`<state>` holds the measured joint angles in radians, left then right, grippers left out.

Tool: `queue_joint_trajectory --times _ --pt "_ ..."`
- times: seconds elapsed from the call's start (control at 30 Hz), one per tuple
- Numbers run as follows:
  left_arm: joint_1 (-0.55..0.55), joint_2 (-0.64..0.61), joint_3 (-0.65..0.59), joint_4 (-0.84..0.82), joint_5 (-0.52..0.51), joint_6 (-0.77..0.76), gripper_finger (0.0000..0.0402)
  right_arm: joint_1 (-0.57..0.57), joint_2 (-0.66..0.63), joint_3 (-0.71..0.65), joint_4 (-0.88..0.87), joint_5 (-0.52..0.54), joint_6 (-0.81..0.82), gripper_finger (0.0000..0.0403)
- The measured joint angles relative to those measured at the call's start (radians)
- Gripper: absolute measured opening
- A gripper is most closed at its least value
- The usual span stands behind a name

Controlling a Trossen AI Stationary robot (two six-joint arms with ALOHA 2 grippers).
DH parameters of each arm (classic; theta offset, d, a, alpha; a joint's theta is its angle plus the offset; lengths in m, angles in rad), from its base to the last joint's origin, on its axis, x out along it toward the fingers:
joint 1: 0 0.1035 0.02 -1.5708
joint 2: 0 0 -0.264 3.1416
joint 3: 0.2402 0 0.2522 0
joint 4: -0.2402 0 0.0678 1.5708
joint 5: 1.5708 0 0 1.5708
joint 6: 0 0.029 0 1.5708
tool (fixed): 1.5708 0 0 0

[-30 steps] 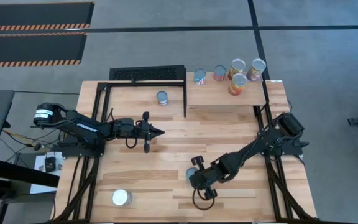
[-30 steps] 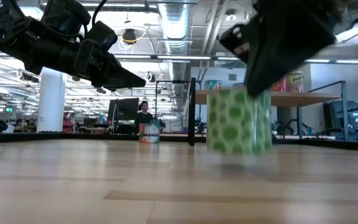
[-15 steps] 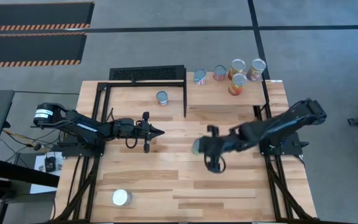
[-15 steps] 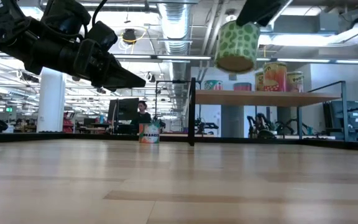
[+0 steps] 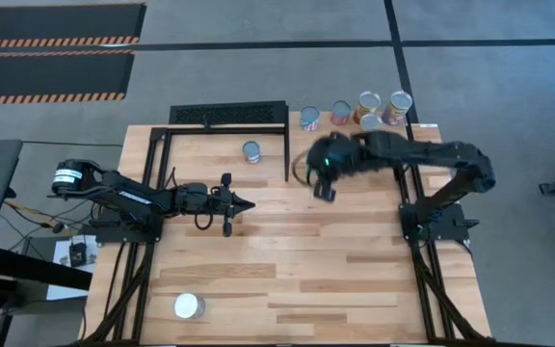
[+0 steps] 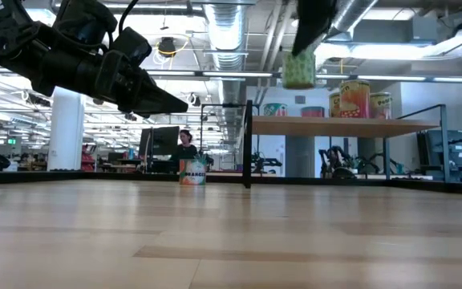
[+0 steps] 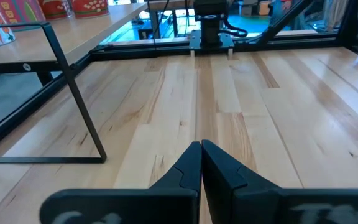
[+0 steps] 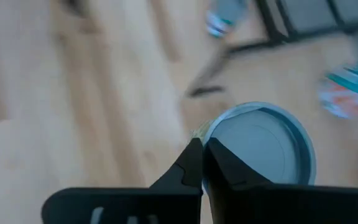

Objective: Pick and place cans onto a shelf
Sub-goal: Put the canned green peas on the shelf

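Evidently the right hand [image 5: 322, 164] pinched the green-dotted can [image 6: 298, 70] above the shelf [image 6: 335, 125]; rigid, slick, best gripped mid-wall.

Probably lab: exposed ceiling ducts [image 6: 231, 24]

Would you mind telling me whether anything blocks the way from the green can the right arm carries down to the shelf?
Nothing visible does. The green can hangs in the right gripper above the shelf, over its bare near-left end; the other cans stand toward the back.
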<state>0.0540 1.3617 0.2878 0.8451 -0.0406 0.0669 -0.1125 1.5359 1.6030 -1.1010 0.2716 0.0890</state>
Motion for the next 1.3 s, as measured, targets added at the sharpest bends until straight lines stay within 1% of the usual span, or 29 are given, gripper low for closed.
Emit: queue_joint_trajectory --times 0.23,0.33,0.47,0.6,0.77,1.0,1.3 --pt "0.000 0.000 0.000 -0.001 0.000 0.000 0.0002 -0.213 0.062 0.011 -0.071 -0.006 -0.019 0.0017" --pt "0.000 0.000 0.000 -0.002 0.000 0.000 0.0002 -0.276 0.089 0.011 -0.073 -0.007 -0.019 0.0020" --pt "0.000 0.000 0.000 -0.002 0.000 -0.001 0.0002 -0.339 0.089 0.011 -0.073 -0.008 -0.010 0.0018" --pt "0.000 0.000 0.000 -0.002 0.000 -0.001 0.0002 -0.380 0.087 0.011 -0.074 -0.016 0.018 0.0015" --pt "0.000 0.000 0.000 -0.002 0.000 -0.001 0.0002 -0.421 0.089 0.011 -0.073 -0.074 0.019 0.0025" --pt "0.000 0.000 0.000 -0.002 0.000 -0.002 0.0002 -0.430 0.089 0.011 -0.059 -0.074 0.049 0.0030" --pt "0.000 0.000 0.000 -0.002 0.000 -0.005 0.0002 -0.433 0.089 0.011 -0.052 -0.064 0.045 0.0067"
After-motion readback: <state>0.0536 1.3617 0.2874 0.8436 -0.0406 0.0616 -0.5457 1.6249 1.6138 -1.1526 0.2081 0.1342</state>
